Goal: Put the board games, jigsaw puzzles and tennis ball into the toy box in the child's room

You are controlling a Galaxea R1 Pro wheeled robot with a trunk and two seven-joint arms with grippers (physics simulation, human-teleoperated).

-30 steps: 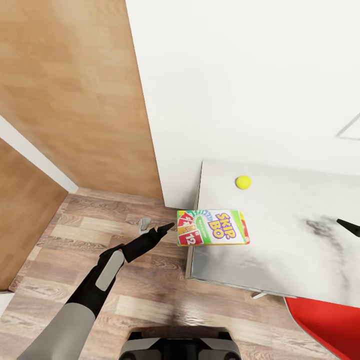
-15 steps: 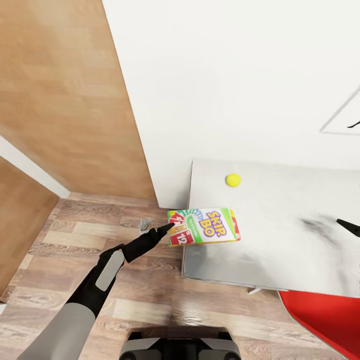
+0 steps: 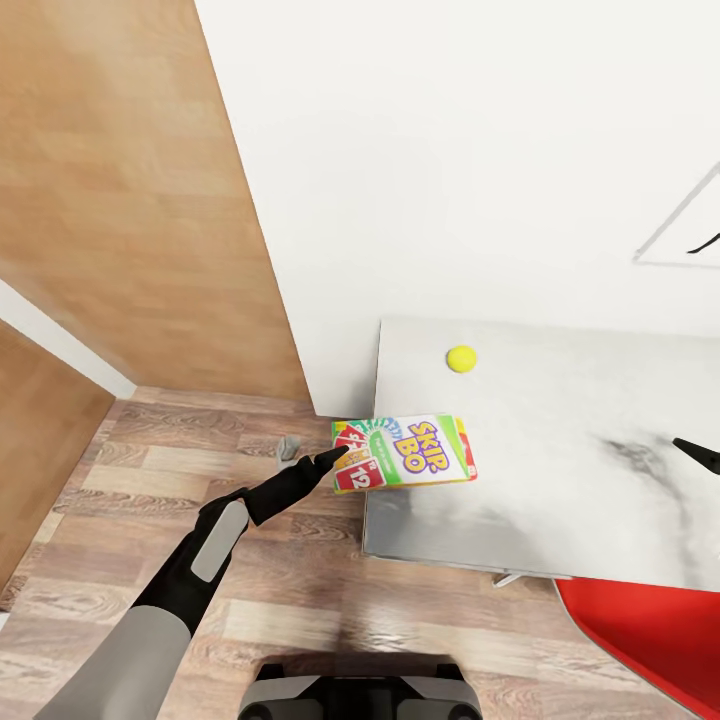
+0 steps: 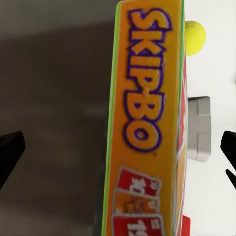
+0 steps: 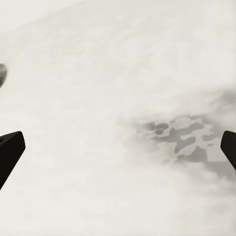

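1. In the head view the left pincer (image 3: 335,458) sits left of centre at the end of a black forearm, its tips against the left end of the SKIP BO game box (image 3: 403,452).
2. The game box is level, face up, overhanging the left edge of the tabletop (image 3: 560,480); most of it is over the grey surface and its left end is over the wood floor (image 3: 130,500).
3. In the left wrist view the box's orange lettered side (image 4: 147,123) runs up the middle of the frame, and the two dark fingertips (image 4: 10,157) stand far apart at the frame's edges; I cannot tell whether the left pincer is gripping the box.
4. The tennis ball (image 3: 461,358) lies on the tabletop above the game box in the head view, near the white wall (image 3: 480,150), apart from the box.
5. The right pincer's black tip (image 3: 697,453) shows at the right edge of the head view; in the right wrist view its fingertips (image 5: 10,152) are spread wide over bare grey tabletop, holding nothing.
6. A red chair (image 3: 650,640) fills the lower right corner; wooden wardrobe doors (image 3: 120,200) occupy the upper left.
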